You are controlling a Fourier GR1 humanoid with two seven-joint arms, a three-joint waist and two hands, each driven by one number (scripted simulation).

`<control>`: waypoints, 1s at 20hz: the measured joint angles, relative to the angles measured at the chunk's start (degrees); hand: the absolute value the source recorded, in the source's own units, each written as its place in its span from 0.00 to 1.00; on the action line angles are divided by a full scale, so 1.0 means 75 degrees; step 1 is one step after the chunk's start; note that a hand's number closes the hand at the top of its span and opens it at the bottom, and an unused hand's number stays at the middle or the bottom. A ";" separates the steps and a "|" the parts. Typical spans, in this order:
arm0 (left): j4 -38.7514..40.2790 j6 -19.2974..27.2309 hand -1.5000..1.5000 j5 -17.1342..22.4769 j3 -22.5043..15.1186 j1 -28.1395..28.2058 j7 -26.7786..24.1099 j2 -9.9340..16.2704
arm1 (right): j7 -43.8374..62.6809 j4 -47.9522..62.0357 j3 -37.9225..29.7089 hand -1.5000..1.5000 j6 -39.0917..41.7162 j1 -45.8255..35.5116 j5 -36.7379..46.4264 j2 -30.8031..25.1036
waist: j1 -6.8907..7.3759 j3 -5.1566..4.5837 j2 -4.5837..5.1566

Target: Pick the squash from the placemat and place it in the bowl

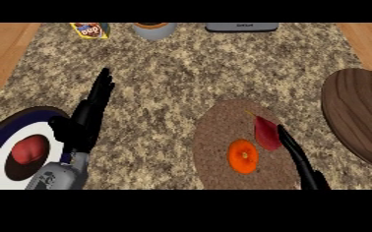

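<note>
The squash (243,156), orange and round, sits on the brown placemat (218,128) just left of my right hand (296,157), whose fingers are straight and together, holding nothing. A red pepper (266,132) lies beside them, touching my fingertip. The wooden bowl (352,108) waits to the right. My left hand (87,115) rests open, well apart, so the right one is nearer.

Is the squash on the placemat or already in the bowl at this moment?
On the placemat. The orange squash lies on the round brown placemat, beside a red chili; the wooden bowl sits apart at right.
</note>
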 measured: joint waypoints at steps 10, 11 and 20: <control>0.0101 -0.0172 0.50 -0.0154 0.0078 -0.0142 0.0037 -0.0196 | 0.4401 -0.1565 -0.0203 0.00 0.1385 -0.0575 0.1077 -0.0757 | 0.0151 -0.0001 0.0035; 0.0098 -0.0153 0.50 -0.0180 0.0094 -0.0246 0.0155 -0.0209 | 0.4771 -0.1634 -0.0188 0.00 0.1578 -0.0654 0.1087 -0.0786 | 0.0151 0.0000 0.0036; -0.0110 -0.0402 0.50 -0.0331 0.0284 -0.0157 0.0334 -0.0308 | 0.6337 -0.0922 -0.0079 0.00 0.2851 -0.1409 0.1075 -0.0408 | 0.0167 0.0010 0.0037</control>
